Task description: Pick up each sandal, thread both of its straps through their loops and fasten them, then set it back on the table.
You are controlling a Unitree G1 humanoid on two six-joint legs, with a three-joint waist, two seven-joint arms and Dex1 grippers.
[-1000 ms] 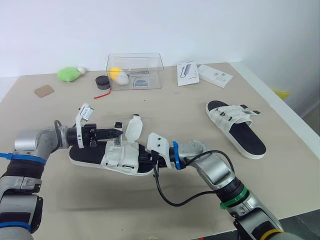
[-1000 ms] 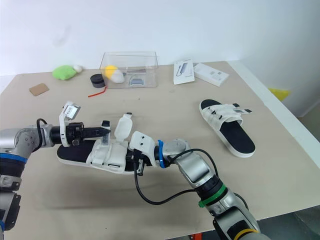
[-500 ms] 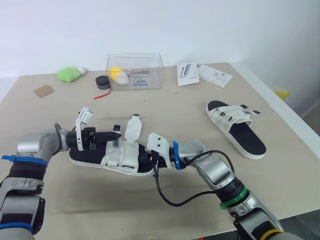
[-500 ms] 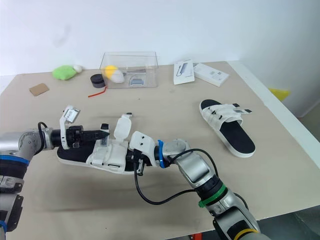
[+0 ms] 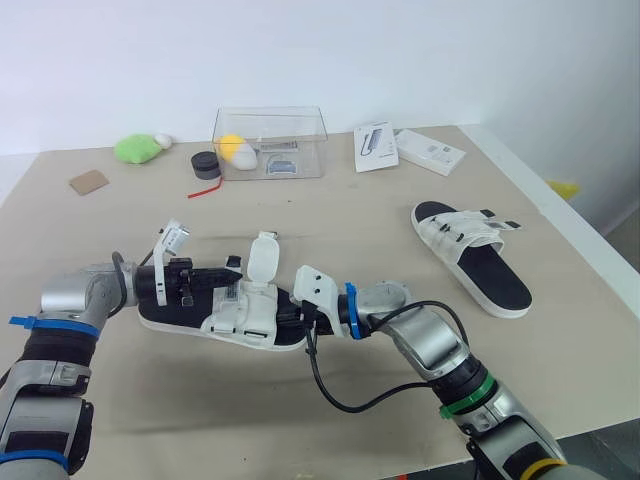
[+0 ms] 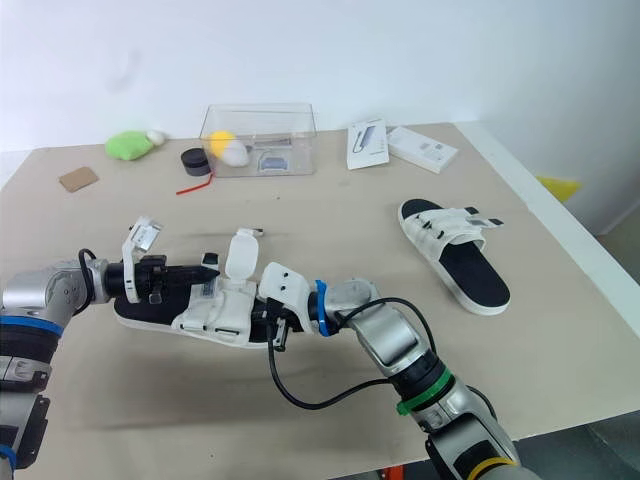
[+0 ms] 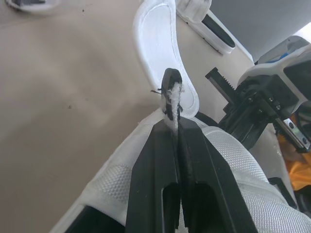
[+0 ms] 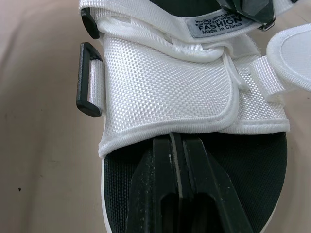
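Note:
The near sandal lies on the table, black footbed with white straps; one white strap flap stands upright. My left gripper is shut on a thin white strap that ends in a black tip, at the upper's far side. My right gripper is shut over the middle of the black footbed just behind the white upper. A black loop hangs free at the upper's side. The other sandal rests alone at the right, straps closed over it.
At the back stand a clear plastic box with small items, a green toy, a black puck, a brown square and two white packets. The table's right edge runs near the far sandal.
My left arm has sunk a little lower toward the table, still gripping the thin strap. The upright strap flap leans slightly more to the left. The right gripper has held still.

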